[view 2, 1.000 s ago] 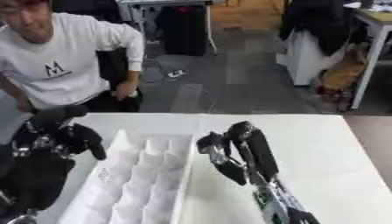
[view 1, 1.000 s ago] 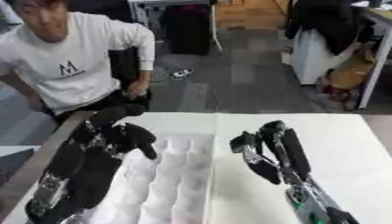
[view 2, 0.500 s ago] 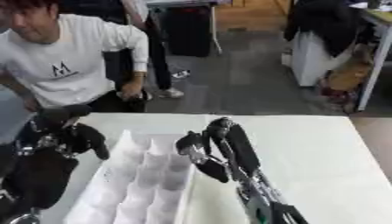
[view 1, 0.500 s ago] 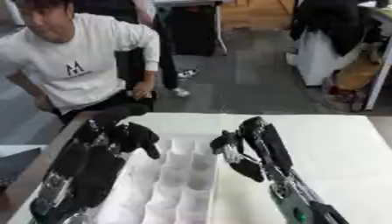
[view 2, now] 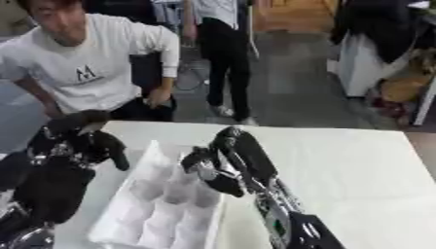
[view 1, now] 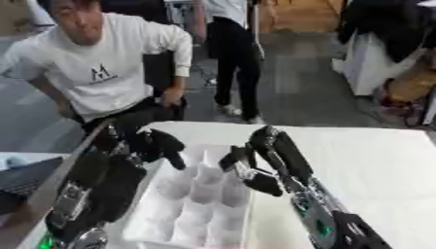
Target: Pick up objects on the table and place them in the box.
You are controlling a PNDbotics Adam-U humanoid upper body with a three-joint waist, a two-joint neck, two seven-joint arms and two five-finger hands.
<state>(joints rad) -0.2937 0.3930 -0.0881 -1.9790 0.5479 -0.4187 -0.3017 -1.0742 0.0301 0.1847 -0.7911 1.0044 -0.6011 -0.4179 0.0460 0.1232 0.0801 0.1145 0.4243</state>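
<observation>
I see one white moulded box [view 1: 200, 199] of rounded pockets on the desk [view 1: 383, 165]; my right hand [view 1: 260, 163] hovers over it with fingers curled, seemingly empty, and my left hand [view 1: 140, 146] is mostly open at its left rim.

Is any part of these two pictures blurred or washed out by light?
Left eye view: the white compartmented box looks overexposed, its dividers faint; the black right hand is soft-edged. Right eye view: the black left hand is smeared, the white table nearly featureless.

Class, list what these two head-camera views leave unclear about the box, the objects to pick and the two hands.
- Box: near end cut off by the bottom edge; compartments' contents blurred.
- Right hand: whether its curled fingers hold anything, blurred.
- Left hand: its palm side is turned away.
- Objects to pick: none can be made out on the table.
</observation>
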